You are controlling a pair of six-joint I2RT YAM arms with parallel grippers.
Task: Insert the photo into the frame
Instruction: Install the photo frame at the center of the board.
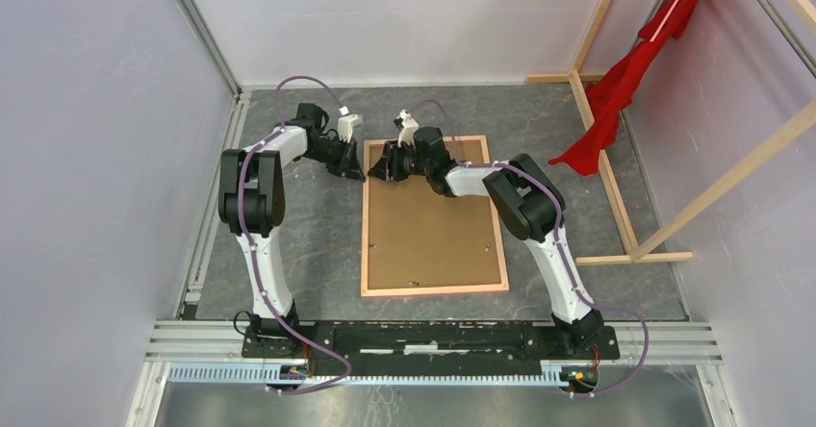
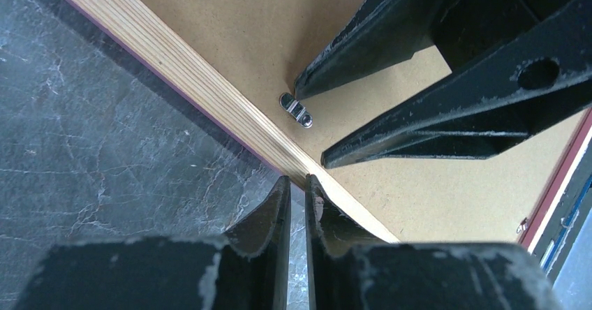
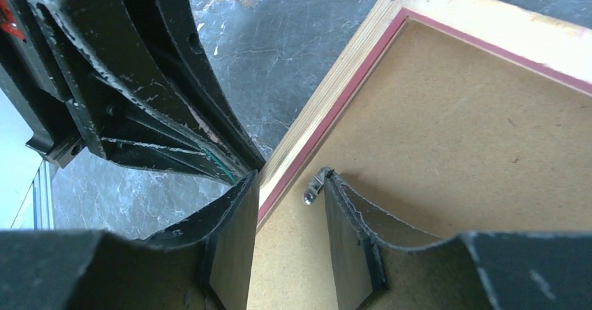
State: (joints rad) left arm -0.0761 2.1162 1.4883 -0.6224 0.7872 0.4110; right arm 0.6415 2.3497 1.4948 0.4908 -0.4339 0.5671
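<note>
My narrow left hand (image 2: 298, 179) is at the edge of the thin pink wooden frame (image 2: 174, 65). My half-open right hand (image 3: 290, 177) surrounds a small metal clip (image 3: 313, 188).

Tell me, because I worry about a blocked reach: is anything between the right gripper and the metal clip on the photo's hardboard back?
Nothing visible does. The metal clip lies between the open jaws of the right gripper, right by one fingertip. The left gripper, shut, sits beside them at the wooden rail of the frame, not between.
</note>
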